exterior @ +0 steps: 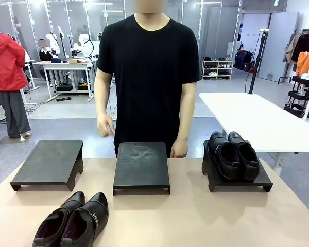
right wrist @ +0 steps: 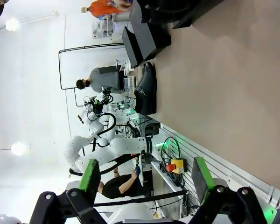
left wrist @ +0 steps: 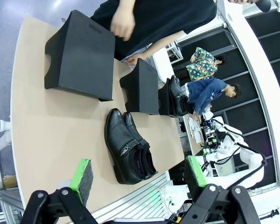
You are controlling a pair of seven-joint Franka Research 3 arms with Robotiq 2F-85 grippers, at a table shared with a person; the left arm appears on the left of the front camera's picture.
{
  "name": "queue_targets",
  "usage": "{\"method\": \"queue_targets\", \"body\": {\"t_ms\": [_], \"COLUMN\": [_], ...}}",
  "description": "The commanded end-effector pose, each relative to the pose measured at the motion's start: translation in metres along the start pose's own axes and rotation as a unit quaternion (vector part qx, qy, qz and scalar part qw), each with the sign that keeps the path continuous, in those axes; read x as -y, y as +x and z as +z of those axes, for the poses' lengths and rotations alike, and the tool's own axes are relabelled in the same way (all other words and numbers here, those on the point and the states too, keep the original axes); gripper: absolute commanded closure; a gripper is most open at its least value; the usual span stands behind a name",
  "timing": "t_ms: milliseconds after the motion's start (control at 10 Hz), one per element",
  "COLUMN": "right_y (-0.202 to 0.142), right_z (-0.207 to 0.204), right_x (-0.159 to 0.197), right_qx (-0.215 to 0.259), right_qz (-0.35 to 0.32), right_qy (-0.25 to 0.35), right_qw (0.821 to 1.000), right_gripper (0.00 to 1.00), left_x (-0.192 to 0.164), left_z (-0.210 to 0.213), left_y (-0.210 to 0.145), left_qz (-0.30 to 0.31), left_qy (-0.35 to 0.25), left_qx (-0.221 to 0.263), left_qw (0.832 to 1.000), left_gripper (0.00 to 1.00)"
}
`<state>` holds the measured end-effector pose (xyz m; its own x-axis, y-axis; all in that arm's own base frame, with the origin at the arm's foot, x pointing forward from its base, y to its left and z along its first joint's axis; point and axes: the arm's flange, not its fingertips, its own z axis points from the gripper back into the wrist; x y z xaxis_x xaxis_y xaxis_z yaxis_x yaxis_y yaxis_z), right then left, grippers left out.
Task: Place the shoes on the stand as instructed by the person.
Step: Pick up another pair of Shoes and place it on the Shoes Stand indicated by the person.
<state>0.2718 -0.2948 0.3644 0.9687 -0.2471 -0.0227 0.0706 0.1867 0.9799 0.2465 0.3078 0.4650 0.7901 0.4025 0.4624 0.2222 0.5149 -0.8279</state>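
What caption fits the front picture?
Person behind three stands: one pair of shoes on the right stand, buckled pair on the table.

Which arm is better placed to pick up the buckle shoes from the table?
Left, probably: the buckle shoes lie at the robot's left, just ahead of the open left gripper; from the right gripper they are farther off.
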Motion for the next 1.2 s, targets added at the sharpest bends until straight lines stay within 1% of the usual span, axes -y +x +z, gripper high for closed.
{"method": "queue_targets", "body": {"t_ms": [0, 1100], "right_y": [-0.004, -0.004], "right_z": [-0.0015, -0.0015], "right_x": [-0.0028, -0.0028], "right_qx": [-0.005, -0.005], "right_qz": [0.0, 0.0], "right_qy": [-0.002, -0.002], "right_qw": [1.0, 1.0], "right_gripper": [0.0, 0.0], "left_x": [0.0005, 0.0005], "left_z": [0.0015, 0.0015], "left_y": [0.0005, 0.0005], "left_qz": [-0.003, -0.003], "left_qy": [-0.003, -0.003], "left_qx": [-0.001, -0.001], "left_qw": [1.0, 1.0], "left_gripper": [0.0, 0.0]}}
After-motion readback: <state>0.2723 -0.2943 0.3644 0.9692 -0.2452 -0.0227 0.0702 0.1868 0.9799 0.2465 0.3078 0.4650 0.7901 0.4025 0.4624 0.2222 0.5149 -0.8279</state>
